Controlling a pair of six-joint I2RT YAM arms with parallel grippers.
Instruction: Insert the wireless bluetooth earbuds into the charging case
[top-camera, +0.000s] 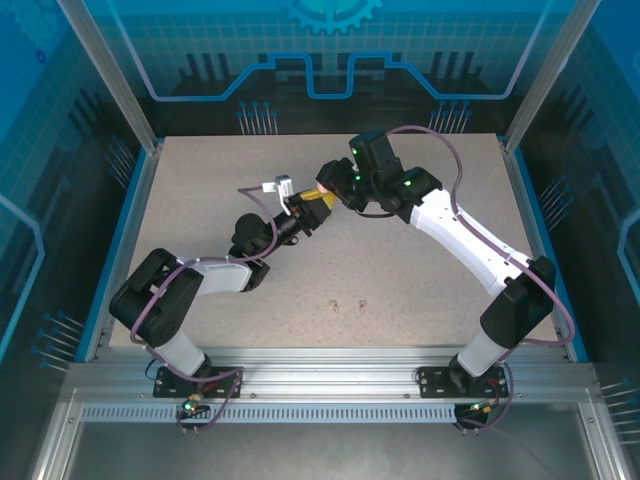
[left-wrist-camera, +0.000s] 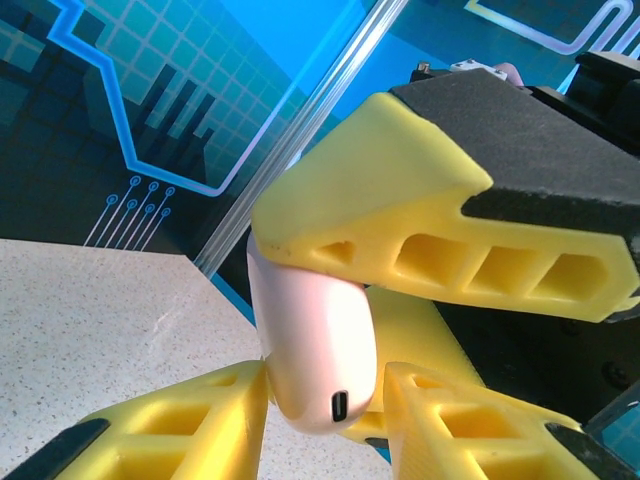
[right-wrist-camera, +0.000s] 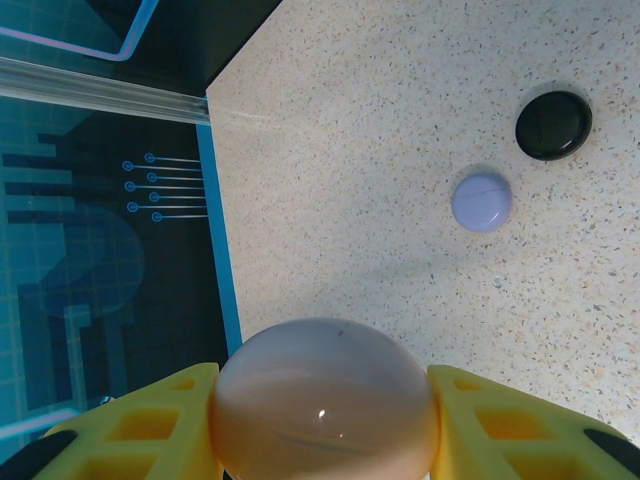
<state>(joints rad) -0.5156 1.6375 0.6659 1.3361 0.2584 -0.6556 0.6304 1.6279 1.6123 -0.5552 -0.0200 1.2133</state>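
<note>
A pale pinkish-beige charging case (left-wrist-camera: 315, 340) hangs in the air over the middle of the table, held by my right gripper alone. My right gripper (right-wrist-camera: 325, 400) is shut on it across its width, the rounded shell (right-wrist-camera: 325, 400) bulging between the yellow fingers. My left gripper (left-wrist-camera: 325, 390) is part open around the case's lower end near the charging port (left-wrist-camera: 340, 405), one finger (left-wrist-camera: 190, 425) on each flat side. From above, the two grippers meet at the case (top-camera: 320, 197). Two tiny pale earbuds (top-camera: 333, 303) (top-camera: 360, 302) lie on the table near the front.
A black round case (right-wrist-camera: 553, 125) and a lavender round case (right-wrist-camera: 481, 200) lie shut on the speckled tabletop (right-wrist-camera: 380, 150). A blue rim (right-wrist-camera: 220, 260) and clear walls bound the table. The right gripper's finger (left-wrist-camera: 400, 230) crosses above the case in the left wrist view.
</note>
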